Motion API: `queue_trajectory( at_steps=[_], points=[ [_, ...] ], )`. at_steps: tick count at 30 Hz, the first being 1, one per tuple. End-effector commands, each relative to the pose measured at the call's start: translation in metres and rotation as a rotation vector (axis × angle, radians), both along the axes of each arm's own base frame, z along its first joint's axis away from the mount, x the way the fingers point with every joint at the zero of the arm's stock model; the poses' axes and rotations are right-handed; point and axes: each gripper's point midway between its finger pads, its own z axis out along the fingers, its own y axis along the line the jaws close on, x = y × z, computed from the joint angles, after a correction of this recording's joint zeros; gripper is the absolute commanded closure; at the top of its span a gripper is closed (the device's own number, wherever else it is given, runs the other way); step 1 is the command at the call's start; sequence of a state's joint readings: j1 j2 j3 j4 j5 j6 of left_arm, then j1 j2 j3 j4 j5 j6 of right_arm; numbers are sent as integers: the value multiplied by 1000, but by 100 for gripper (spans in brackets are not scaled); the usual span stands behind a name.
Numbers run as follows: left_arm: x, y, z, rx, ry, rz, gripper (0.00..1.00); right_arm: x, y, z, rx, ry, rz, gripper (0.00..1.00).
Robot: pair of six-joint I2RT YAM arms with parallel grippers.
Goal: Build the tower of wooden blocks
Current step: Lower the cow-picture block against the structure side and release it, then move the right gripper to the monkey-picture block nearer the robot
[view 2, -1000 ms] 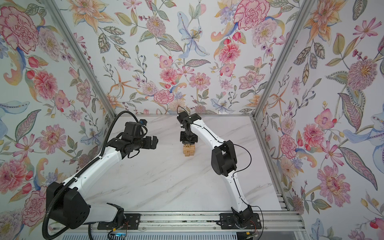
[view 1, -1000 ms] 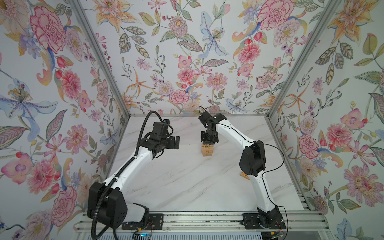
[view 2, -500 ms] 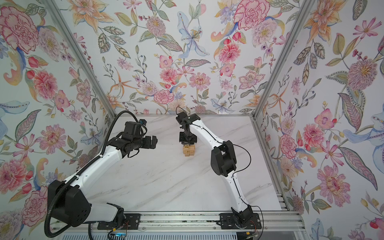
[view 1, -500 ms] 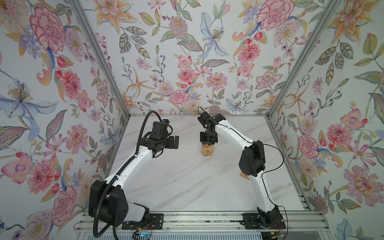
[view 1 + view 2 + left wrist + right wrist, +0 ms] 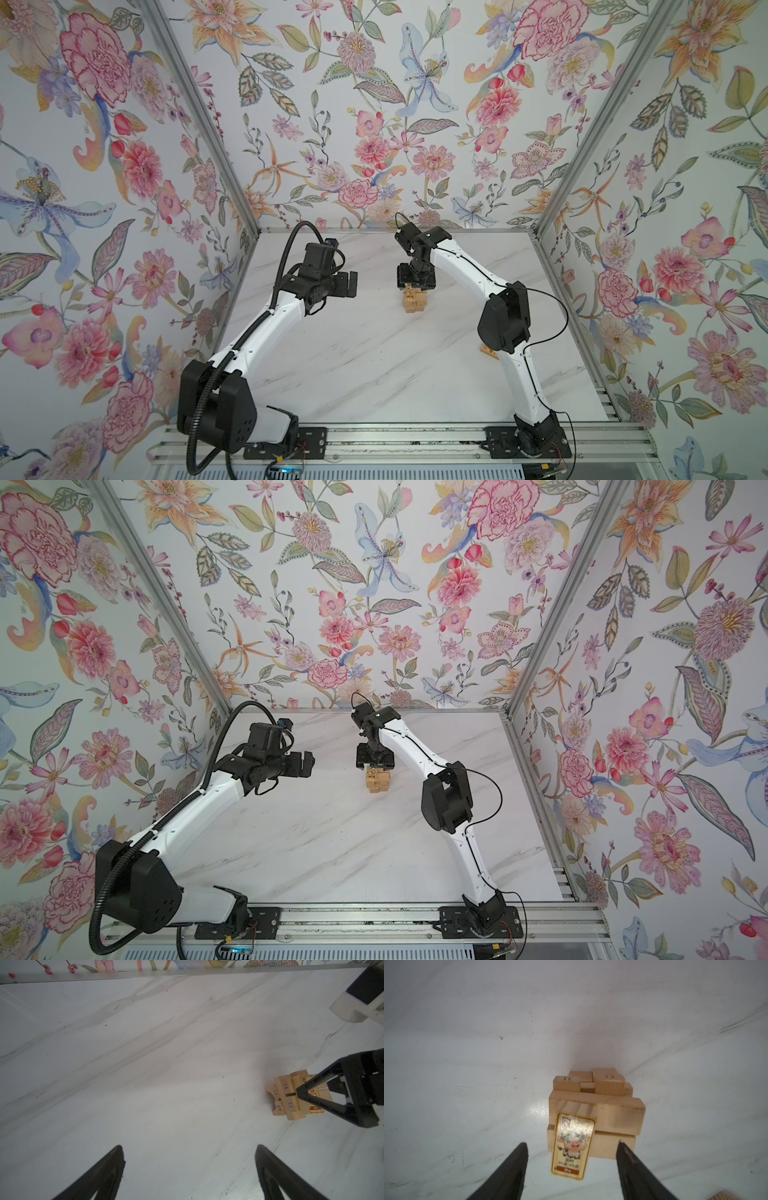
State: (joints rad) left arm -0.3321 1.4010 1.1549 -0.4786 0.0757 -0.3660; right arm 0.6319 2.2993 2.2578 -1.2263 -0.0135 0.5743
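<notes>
Right tool [image 5: 571,1144] is straddling the ox-print block [image 5: 574,1130] atop the tower [image 5: 414,301] on the desk [image 5: 374,365], jaws apart, not gripping. Left tool [image 5: 189,1145] is idling wide open, well clear. Risk: block is seemingly overhanging; a jaw clipping it on retreat topples the stack.

**White marble table: one stack, one stray brick**

The table [image 5: 365,374] is a white slab crossed by grey diagonal veins, and it fills the lower middle of both top views. A metal strip [image 5: 374,230] closes its far edge. The tower [image 5: 414,300] stands directly on the marble, just below the middle of the frame in both top views [image 5: 378,781]. Its lowest bricks lie flat on the surface. The left wrist view shows crossed layers of pale bricks stamped with numbers [image 5: 284,1095]. A single orange-brown wood block [image 5: 487,350] lies flat on the table, lower and further right in the frame, well apart from the stack and only partly visible. The left wrist view also shows small dark specks on the marble.
</notes>
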Motion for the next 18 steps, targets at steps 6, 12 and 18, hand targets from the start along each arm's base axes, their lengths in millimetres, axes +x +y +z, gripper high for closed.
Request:
queue_trajectory(
  at_steps=[6,12,18],
  points=[
    [0,-6,16,-64,-24,-15,1,-29,-92,43,-107,-23,-103,28],
    [-15,-28,18,-98,-33,-52,1,-83,-159,11,-104,44,-237,23],
    [-35,-60,13,-115,-25,-93,1,-124,-197,-33,37,91,-367,23]
  ],
)
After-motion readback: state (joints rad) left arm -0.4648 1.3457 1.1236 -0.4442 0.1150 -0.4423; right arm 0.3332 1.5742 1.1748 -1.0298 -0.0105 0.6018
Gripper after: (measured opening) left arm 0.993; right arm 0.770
